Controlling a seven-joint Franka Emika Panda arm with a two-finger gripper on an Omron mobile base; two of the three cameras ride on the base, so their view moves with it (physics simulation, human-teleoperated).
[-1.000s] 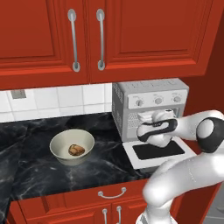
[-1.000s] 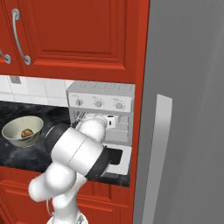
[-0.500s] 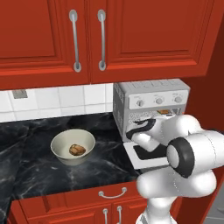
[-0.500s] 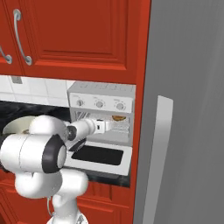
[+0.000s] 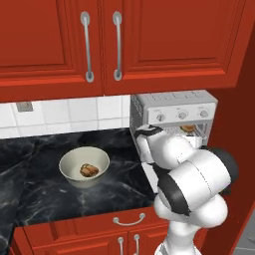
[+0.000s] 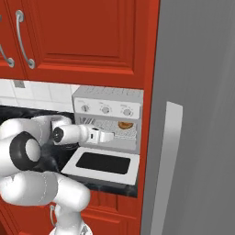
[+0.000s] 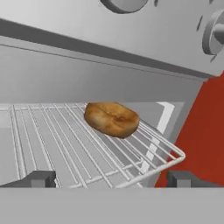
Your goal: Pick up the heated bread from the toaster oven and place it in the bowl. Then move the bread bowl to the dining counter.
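Note:
The toaster oven stands with its door dropped flat, and in the left base view the toaster oven is partly behind my arm. The heated bread lies on the wire rack, toward its right back; it shows too as the golden roll and as the roll. My gripper is open at the oven mouth, level with the rack, short of the bread. From the side the gripper points into the cavity. The cream bowl sits on the counter to the left.
A darker brown lumpy bread piece lies in the bowl. Red upper cabinets hang over the black marble counter. A tall grey fridge stands right of a red side panel beside the oven.
My arm has folded, its elbow swinging toward the cameras. The hand has turned from above the door to point into the oven at rack height. Bread and bowl have stayed put.

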